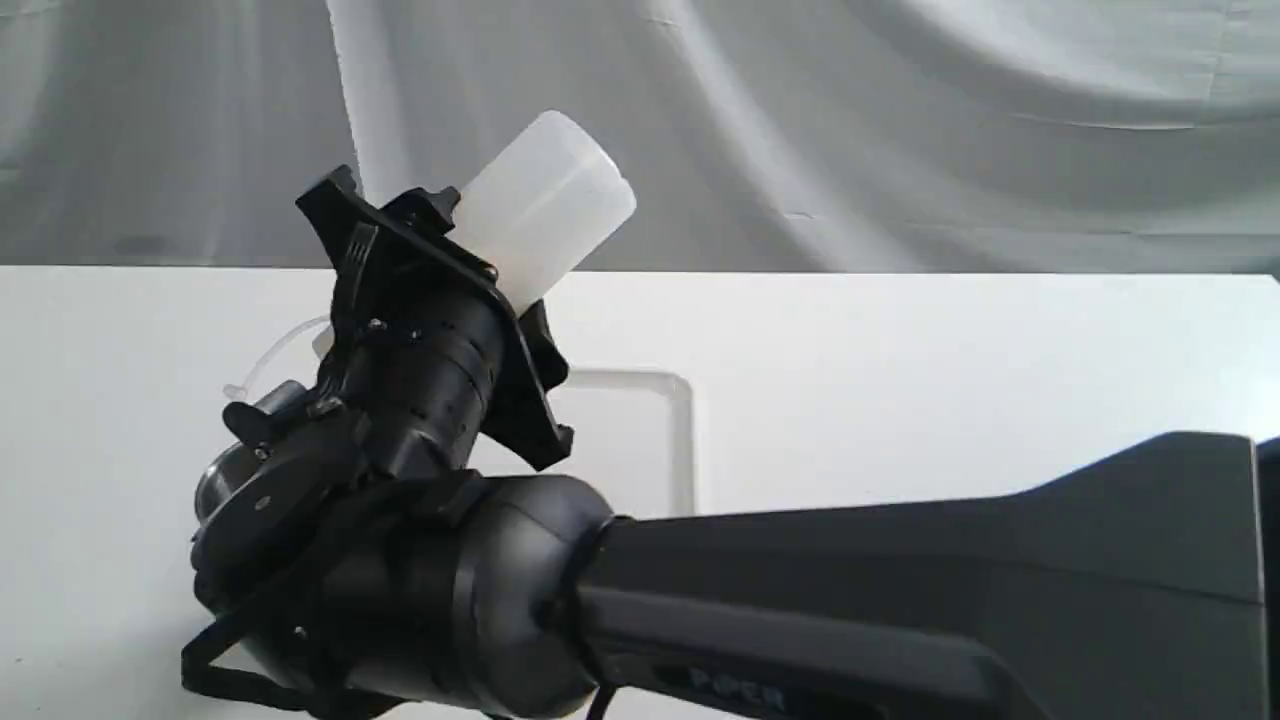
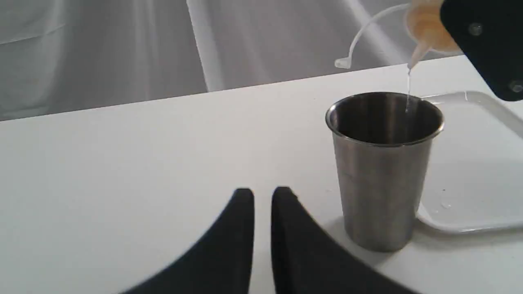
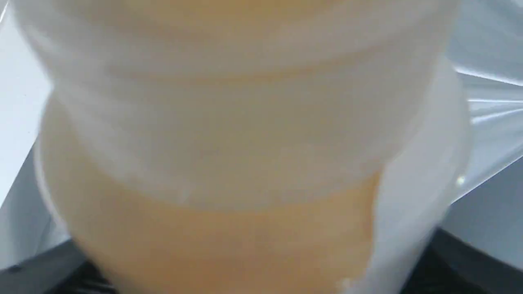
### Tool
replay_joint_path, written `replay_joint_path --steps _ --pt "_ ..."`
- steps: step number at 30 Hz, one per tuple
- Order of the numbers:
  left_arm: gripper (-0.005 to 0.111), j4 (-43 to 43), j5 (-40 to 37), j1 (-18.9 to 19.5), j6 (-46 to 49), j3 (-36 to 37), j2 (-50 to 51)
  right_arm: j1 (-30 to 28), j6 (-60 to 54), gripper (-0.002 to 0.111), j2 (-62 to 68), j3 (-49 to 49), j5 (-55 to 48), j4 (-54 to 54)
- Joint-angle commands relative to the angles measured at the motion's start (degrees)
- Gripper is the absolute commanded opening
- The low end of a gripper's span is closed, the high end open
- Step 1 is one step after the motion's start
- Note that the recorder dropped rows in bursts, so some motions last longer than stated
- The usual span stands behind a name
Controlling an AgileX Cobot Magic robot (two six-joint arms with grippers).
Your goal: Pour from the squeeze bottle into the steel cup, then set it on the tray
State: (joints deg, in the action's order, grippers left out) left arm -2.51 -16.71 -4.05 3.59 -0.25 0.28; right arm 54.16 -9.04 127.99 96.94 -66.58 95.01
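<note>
Squeeze bottle (image 1: 545, 205), gripped by right tool (image 1: 485, 275), streams amber liquid into steel cup (image 2: 384, 171); left tool (image 2: 262, 196) near-closed, empty.

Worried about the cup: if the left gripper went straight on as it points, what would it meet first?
Probably nothing: the left gripper points over the table toward the curtain; the steel cup stands beside its line.

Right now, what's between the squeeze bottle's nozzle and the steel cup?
Only a thin stream of liquid, falling from the squeeze bottle into the steel cup. The left wrist view shows it.
</note>
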Motion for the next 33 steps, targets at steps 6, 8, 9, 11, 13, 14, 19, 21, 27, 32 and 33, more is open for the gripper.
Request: replay_joint_path --steps 6,8,9,11,13,14,19,21,27,32,33 --pt "0.008 0.0 0.4 -0.2 -0.1 0.3 -0.3 -0.4 -1.7 0.057 -0.7 0.5 -1.4 3.5" --pt "0.008 0.0 0.4 -0.2 -0.1 0.3 -0.3 -0.4 -2.4 0.057 -0.7 0.5 -1.4 3.5" --pt "0.008 0.0 0.4 -0.2 -0.1 0.3 -0.3 -0.4 -2.8 0.057 -0.7 0.5 -1.4 3.5" --pt "0.008 0.0 0.4 -0.2 -0.1 0.3 -0.3 -0.4 -2.9 0.057 -0.7 0.5 -1.4 4.0" --pt "0.008 0.0 0.4 -0.2 -0.1 0.3 -0.3 -0.4 -2.9 0.057 -0.7 0.5 -1.4 4.4" --pt "0.008 0.0 0.4 -0.2 -0.1 0.3 -0.3 -0.4 -2.9 0.057 -0.7 0.5 -1.4 4.4" --pt "0.008 0.0 0.4 -0.2 -0.1 0.3 -0.3 -0.4 -2.9 0.057 -0.7 0.5 -1.4 4.4" --pt "0.008 0.0 0.4 -0.2 -0.1 0.3 -0.3 -0.4 -2.2 0.057 -0.7 0.5 -1.2 4.2" --pt "0.008 0.0 0.4 -0.2 -0.1 0.3 -0.3 -0.4 6.5 0.057 -1.0 0.5 0.6 0.4" --pt "0.008 0.0 0.4 -0.2 -0.1 0.3 -0.3 -0.4 19.5 0.057 -1.8 0.5 1.5 -1.2" --pt "0.008 0.0 0.4 -0.2 -0.1 0.3 -0.3 -0.4 22.0 0.057 -1.9 0.5 1.5 -1.7"
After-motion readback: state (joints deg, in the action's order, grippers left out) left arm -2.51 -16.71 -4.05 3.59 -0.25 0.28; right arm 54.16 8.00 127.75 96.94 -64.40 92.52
